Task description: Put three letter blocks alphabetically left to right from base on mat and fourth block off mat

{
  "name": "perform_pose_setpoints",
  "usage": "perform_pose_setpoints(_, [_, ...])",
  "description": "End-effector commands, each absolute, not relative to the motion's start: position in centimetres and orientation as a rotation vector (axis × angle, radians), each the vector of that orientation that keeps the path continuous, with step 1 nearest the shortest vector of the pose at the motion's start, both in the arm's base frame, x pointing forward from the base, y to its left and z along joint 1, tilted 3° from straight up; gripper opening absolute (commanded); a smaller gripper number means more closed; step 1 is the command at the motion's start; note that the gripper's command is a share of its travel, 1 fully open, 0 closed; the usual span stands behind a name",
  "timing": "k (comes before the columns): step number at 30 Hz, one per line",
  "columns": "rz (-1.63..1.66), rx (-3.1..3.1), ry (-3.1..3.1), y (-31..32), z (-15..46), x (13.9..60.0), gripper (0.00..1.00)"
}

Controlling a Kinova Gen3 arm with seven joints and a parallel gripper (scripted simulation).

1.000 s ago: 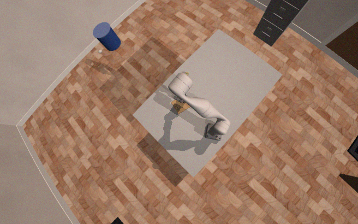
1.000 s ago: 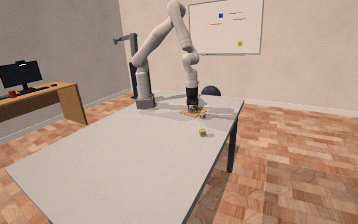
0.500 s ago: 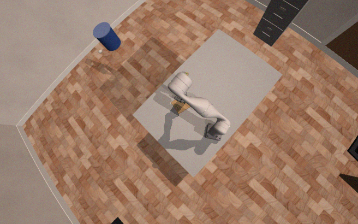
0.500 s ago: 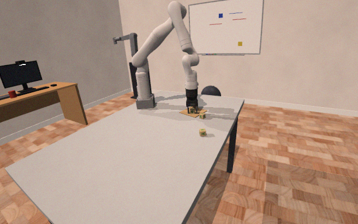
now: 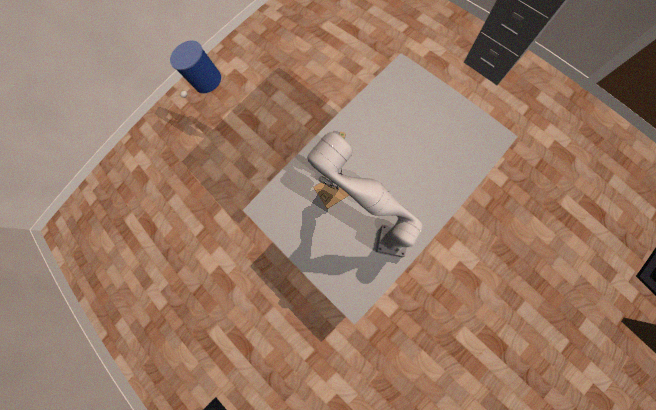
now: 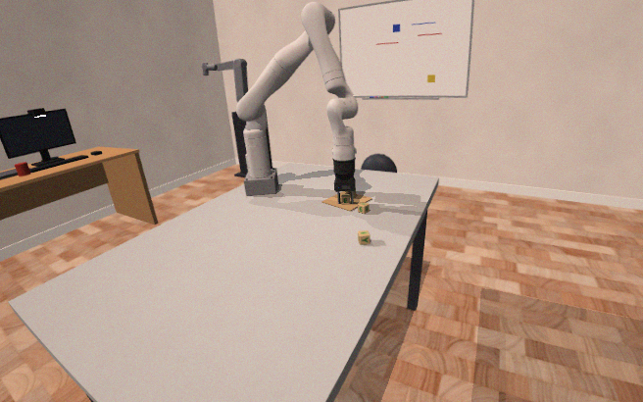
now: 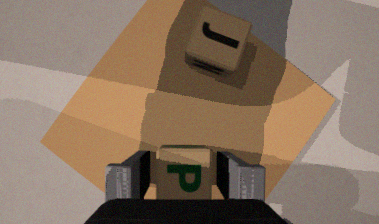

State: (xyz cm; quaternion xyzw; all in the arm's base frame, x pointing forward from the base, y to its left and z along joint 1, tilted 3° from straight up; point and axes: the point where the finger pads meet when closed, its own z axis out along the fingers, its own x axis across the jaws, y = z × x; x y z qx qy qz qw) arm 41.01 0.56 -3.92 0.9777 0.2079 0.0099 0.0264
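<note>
In the wrist view my gripper (image 7: 183,168) is open, with one finger on each side of a wooden block with a green P (image 7: 184,170) on top. There are small gaps between the fingers and the block. The block stands on the tan mat (image 7: 190,112) near its close corner. A second block with a dark J (image 7: 217,42) on top lies on the mat near the far corner. In the exterior view the gripper (image 6: 345,193) points straight down over the mat (image 6: 346,205). A block (image 6: 364,206) sits at the mat's right corner.
Another block with a green mark (image 6: 363,237) lies on the grey table off the mat, nearer the camera and close to the right table edge. The arm's base (image 6: 261,184) stands to the left of the mat. I see no further block.
</note>
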Motion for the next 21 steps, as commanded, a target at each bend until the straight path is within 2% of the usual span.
perform_pose_setpoints(1, [0.033, 3.021, 0.642, 0.57, -3.86, 41.07, 0.87])
perform_pose_setpoints(10, [0.033, 3.021, 0.642, 0.57, -3.86, 41.07, 0.87])
perform_pose_setpoints(11, [0.033, 3.021, 0.642, 0.57, -3.86, 41.07, 0.57])
perform_pose_setpoints(21, [0.033, 3.021, 0.642, 0.57, -3.86, 41.07, 0.57])
